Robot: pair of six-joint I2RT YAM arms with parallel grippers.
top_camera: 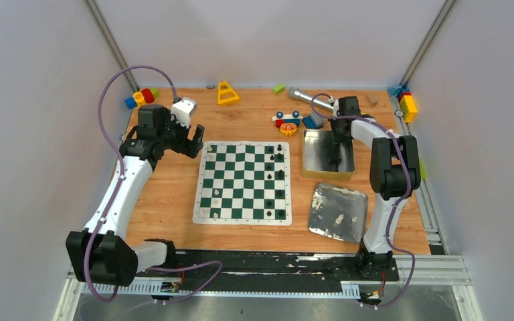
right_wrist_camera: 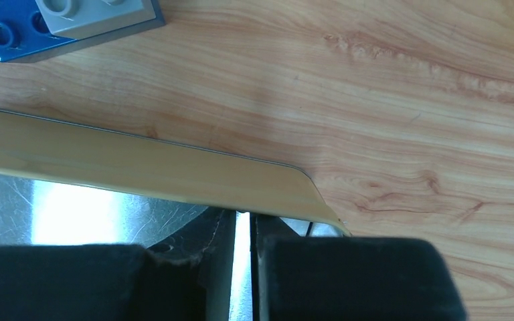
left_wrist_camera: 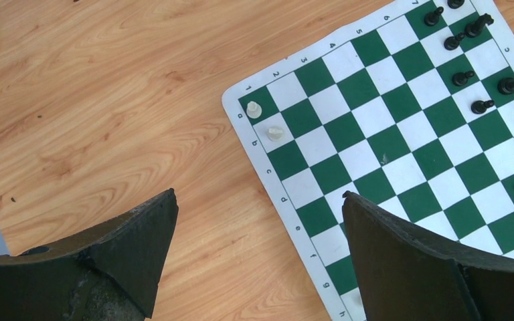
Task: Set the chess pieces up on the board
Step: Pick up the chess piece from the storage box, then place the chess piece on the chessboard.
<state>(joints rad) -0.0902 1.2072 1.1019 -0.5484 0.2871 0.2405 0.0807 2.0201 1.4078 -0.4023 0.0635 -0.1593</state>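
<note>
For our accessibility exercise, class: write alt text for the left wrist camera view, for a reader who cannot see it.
The open left gripper hangs over a wooden table and one corner of the green-and-white board. Two white chess pieces stand near that corner; black chess pieces cluster along the board's opposite side, at upper right.

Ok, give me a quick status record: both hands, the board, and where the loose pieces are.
left hand: open and empty, over the board's left edge near its far corner
right hand: down inside the square tin, fingers almost together; any hold is hidden
board: black chess pieces along the right side, a few white chess pieces on the left
flat tin: lies just nearer than the square tin, small pale pieces on it
</note>
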